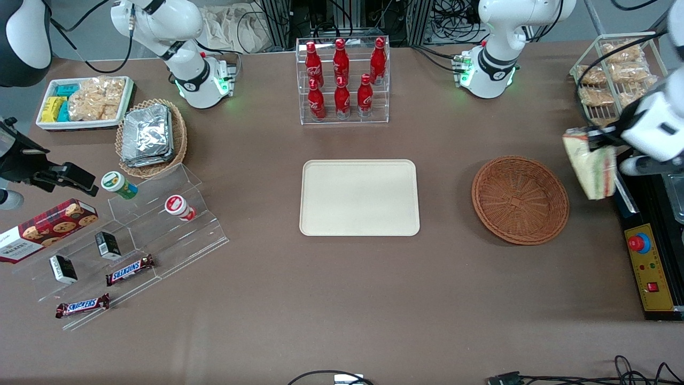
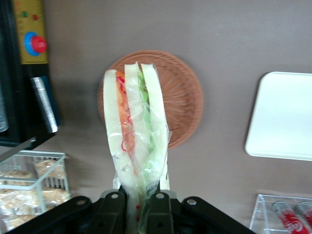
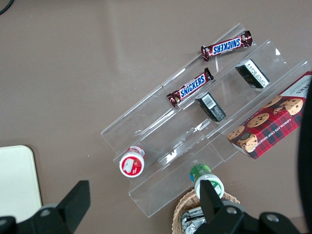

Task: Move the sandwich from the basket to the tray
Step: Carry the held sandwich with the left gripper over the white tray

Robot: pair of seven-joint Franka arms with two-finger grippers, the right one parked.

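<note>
Tray (image 1: 359, 197) sits mid-tabletop, bare. Basket (image 1: 520, 199) is beside it toward the working arm's end, nothing in it. Sandwich (image 1: 590, 163) is out of the basket and airborne, hanging past the basket's outer rim near the tabletop's edge at the working arm's end. Pincer (image 1: 601, 140) is clamped on the sandwich: wrist view shows both fingers (image 2: 114, 209) pressed against the narrow end of the wedge (image 2: 136, 131), long axis running straight out from the pincer, filling edge facing the camera.

Key relation: tray lies sideways from the held sandwich, toward the parked arm's end, with the basket between them. Judgement: lift done, carry step in hand. Next move should cross over the basket, then lower. Wrap looks slick, so slip is the risk.
</note>
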